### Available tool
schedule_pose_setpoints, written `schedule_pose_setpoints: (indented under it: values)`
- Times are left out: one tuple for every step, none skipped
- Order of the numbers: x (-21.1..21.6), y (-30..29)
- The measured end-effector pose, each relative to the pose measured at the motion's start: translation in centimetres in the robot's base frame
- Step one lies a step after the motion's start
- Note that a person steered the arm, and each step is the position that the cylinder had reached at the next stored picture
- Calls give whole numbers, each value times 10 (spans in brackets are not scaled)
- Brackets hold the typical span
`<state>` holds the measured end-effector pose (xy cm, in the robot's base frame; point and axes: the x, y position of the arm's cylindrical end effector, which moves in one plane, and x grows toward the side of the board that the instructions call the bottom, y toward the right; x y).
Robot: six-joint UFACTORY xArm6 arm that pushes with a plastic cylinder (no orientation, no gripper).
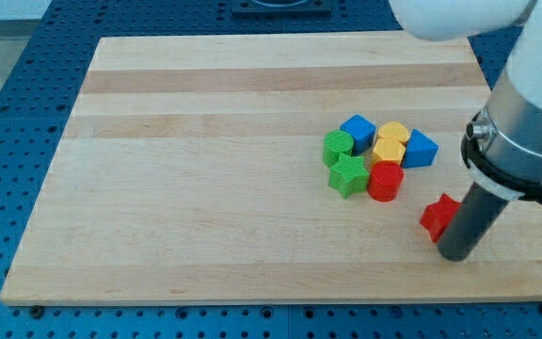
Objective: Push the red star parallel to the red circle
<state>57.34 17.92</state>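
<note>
The red star (437, 216) lies on the wooden board at the view's lower right, partly hidden by my rod. My tip (456, 254) rests on the board, touching the star's right side, just below and to the right of it. The red circle (385, 181) stands to the upper left of the star, at the lower right of a tight cluster of blocks. A small gap of bare board separates the star from the red circle.
The cluster also holds a green star (349, 174), a green round block (338, 146), a blue block (357, 129), two yellow blocks (390, 142) and a blue triangle-like block (420, 149). The board's right edge (533, 209) lies close behind my rod.
</note>
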Motion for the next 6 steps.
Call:
schedule_pose_setpoints:
  values:
    - [-11, 0]
    - [-17, 0]
    - [-25, 0]
    - [-35, 0]
    - [-46, 0]
    - [-56, 0]
